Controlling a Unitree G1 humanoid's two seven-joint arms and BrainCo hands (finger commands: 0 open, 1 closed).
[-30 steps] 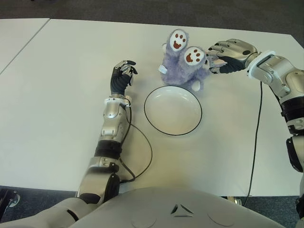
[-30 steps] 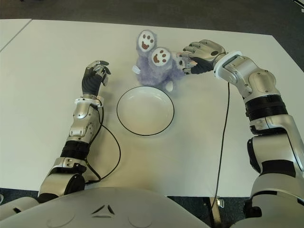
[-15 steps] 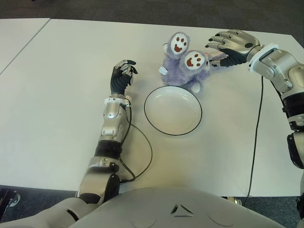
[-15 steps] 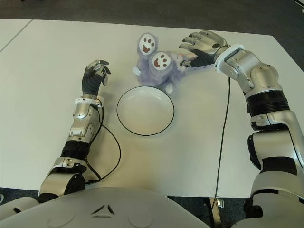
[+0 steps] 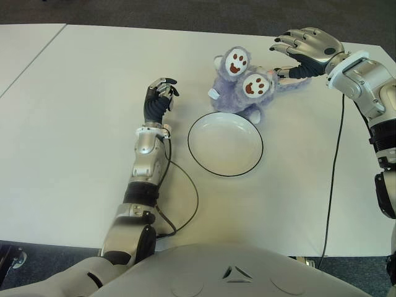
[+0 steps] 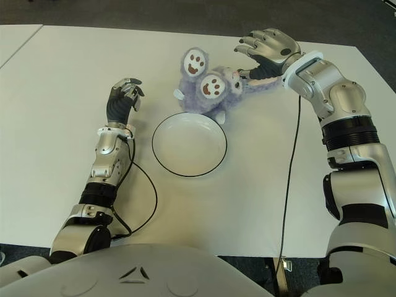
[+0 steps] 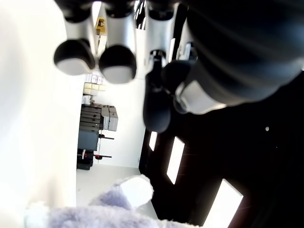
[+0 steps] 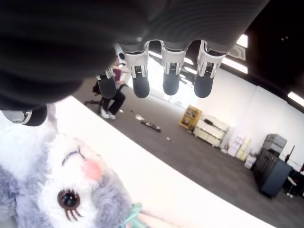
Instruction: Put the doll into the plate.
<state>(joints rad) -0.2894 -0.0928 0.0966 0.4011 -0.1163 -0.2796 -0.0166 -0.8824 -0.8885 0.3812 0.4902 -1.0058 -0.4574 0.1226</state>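
The doll, a fuzzy lilac plush, lies on the white counter just beyond the far rim of the plate, outside it. Two white foot soles with brown paw prints face up toward the head camera, and its lower edge comes right up to the plate's rim; whether they touch is unclear. No brand, label or writing can be read on the doll, the plate or the counter.

The right hand hovers over the doll's far right side with its fingers spread and released, grasping nothing. In the right wrist view the fingertips hang above the doll's face, clear of the fur. The doll's head is partly hidden behind its raised foot in the eye views, so its pose there is hard to make out.

The left hand shows left of the plate and the doll, apart from both, its fingers curled in loosely and holding nothing. Only a corner of fur enters the left wrist view, cut off by the frame edge.

A black cable runs along the counter below the right arm.
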